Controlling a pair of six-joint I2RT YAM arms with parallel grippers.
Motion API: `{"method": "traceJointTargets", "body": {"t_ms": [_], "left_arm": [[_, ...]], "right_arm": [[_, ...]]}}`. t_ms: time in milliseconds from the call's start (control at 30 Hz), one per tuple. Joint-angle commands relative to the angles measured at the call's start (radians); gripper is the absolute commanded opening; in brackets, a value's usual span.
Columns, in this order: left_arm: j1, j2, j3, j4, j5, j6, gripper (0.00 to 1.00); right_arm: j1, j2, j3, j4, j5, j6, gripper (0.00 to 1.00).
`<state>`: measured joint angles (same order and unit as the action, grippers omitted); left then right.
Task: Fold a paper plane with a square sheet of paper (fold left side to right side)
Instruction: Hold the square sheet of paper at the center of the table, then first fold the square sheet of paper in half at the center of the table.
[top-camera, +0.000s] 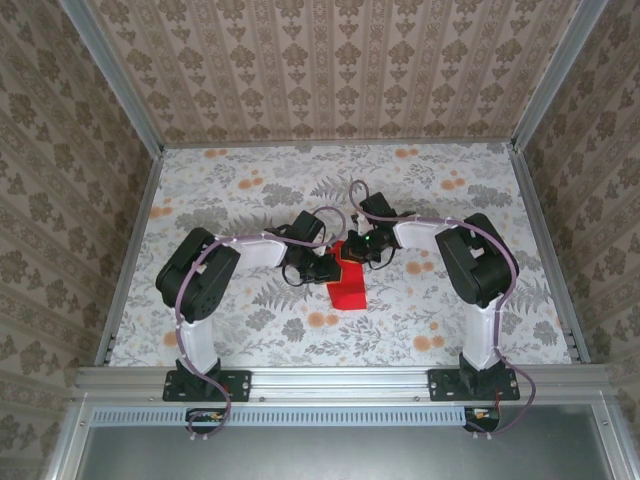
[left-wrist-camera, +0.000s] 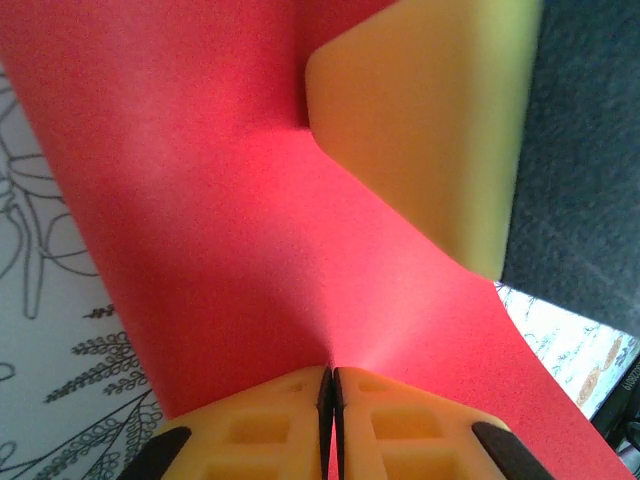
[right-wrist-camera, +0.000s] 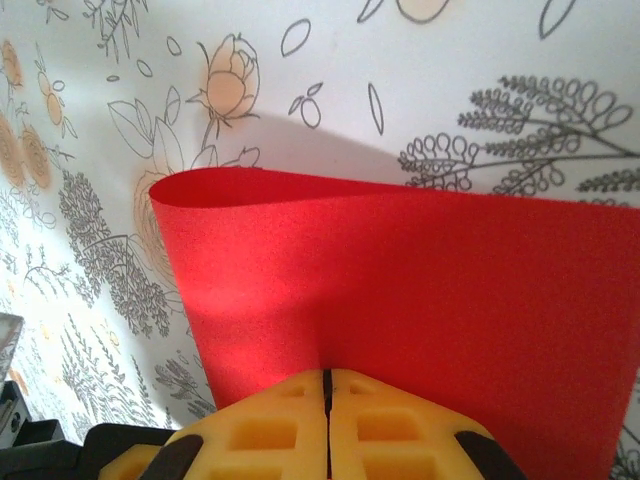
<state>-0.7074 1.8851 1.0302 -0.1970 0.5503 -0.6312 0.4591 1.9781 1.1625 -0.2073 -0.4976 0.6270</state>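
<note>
1. While both arms meet over the middle of the tabletop (top-camera: 250, 190), the square sheet of paper (top-camera: 347, 288) sits between the two wrists, partly raised off the surface.
2. Left gripper (left-wrist-camera: 328, 392): jaws slightly open at the sheet, with red paper showing in the seam between the pads.
3. Right gripper (right-wrist-camera: 327, 392): shut, with its tips pressing on the paper in from the edges.
4. Why two grippers: my read is that thin paper flops, so holding it at two spots keeps the flap over without twisting.
5. In the right wrist view the sheet bows into a rounded bend with no sharp crease (the shadow on the table beneath says that part is lifted).
6. In the left wrist view a yellow finger pad (left-wrist-camera: 430, 130) lies against the paper at upper right. It is probably the other arm's, so the two grippers are near each other.
7. Judgement: this looks like the holding and creasing stage of the left-to-right fold. The flap is not laid flat and the crease is not pressed.
8. Can't tell whether the edges line up.
9. Risk: uneven pull skews the fold or tears the paper at a fingertip.
</note>
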Motion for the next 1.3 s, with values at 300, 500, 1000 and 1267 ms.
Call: {"method": "traceJointTargets", "body": {"t_ms": [300, 500, 1000, 1267], "left_arm": [[-0.035, -0.032, -0.072, -0.060, -0.014, -0.004, 0.13], [-0.057, -0.076, -0.135, -0.019, 0.011, -0.043, 0.13], [-0.135, -0.211, -0.315, 0.042, 0.023, -0.160, 0.13], [-0.113, -0.284, -0.254, -0.001, 0.038, -0.129, 0.15]], "right_arm": [[-0.004, 0.079, 0.069, -0.174, 0.091, -0.032, 0.07], [-0.013, 0.089, 0.077, -0.184, 0.100, -0.033, 0.07], [-0.014, 0.100, 0.092, -0.195, 0.100, -0.039, 0.07], [-0.014, 0.103, 0.094, -0.195, 0.091, -0.044, 0.07]]}}
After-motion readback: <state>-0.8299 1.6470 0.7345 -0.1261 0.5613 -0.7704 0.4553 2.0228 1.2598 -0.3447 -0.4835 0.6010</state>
